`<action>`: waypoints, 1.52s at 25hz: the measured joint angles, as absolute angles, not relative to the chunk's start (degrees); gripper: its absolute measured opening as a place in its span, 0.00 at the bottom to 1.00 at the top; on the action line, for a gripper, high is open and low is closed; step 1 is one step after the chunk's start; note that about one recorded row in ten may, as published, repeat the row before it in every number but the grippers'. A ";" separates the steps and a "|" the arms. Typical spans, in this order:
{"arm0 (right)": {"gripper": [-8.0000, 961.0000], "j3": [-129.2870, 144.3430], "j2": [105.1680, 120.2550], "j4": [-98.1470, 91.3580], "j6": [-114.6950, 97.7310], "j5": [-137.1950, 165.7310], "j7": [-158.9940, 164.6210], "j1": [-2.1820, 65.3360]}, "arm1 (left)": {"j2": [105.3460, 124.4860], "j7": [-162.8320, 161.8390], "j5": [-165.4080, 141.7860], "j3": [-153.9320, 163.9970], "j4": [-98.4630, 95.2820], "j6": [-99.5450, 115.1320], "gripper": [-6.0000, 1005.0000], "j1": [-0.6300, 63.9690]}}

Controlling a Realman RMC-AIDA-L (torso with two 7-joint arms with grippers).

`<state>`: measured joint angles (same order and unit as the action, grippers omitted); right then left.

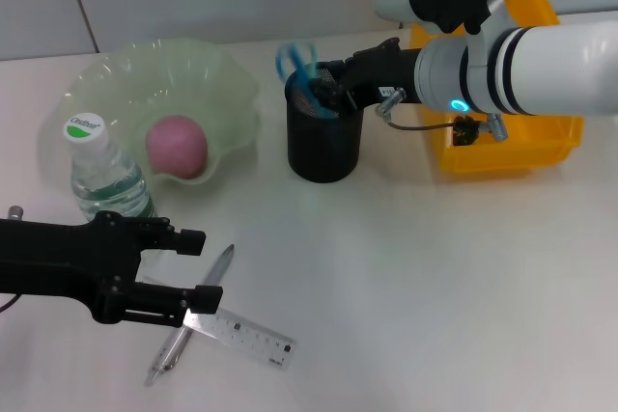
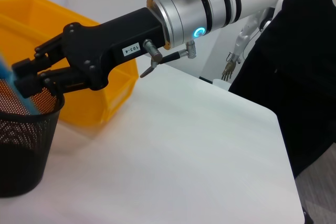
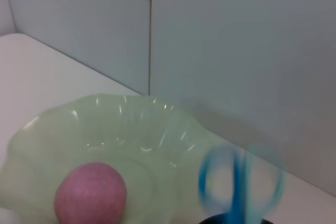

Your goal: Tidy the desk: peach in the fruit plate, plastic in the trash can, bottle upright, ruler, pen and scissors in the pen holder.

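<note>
Landmark taken: holder (image 1: 323, 137), black mesh, upright on the table (image 1: 435, 287). Right gripper (image 1: 328, 92) found at the holder's rim, fingers apart, nothing gripped. Scissors (image 1: 299, 69) seen standing in the holder, blue handles above the rim, blurred. Peach (image 1: 177, 146) lying in the green plate (image 1: 208, 74) left of the holder. Bottle (image 1: 104, 173) upright beside the plate, farther left of the holder. Yellow bin (image 1: 541, 137) just right of the holder. Left gripper (image 1: 198, 272) placed well in front of the holder and to its left, fingers spread over pen (image 1: 193, 314) and ruler (image 1: 241, 328), both flat on the table, pen crossing the ruler. Contact with either: cannot tell.
</note>
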<state>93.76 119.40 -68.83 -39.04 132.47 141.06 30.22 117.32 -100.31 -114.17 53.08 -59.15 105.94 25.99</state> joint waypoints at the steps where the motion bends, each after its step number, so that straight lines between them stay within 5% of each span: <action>1: 0.24 93.92 119.38 -68.98 -39.04 132.37 141.06 30.14 | 117.29 -100.29 -114.16 53.09 -59.15 106.00 0.78 26.00; 16: 0.57 92.19 119.25 -78.18 -41.76 131.74 141.16 25.84 | 117.24 -100.56 -114.17 53.08 -59.15 105.86 0.77 26.32; 30: 0.57 66.13 118.92 -92.41 -85.73 130.04 142.31 28.99 | 117.24 -101.24 -114.16 52.89 -59.17 105.73 0.77 26.68; 38: 0.57 59.51 117.24 -89.29 -100.57 132.68 142.33 32.24 | 117.17 -101.81 -114.17 52.91 -59.15 105.84 0.77 26.83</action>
<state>59.52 117.24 -89.29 -100.57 132.68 142.33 32.24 117.17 -101.81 -114.17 52.91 -59.15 105.84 26.83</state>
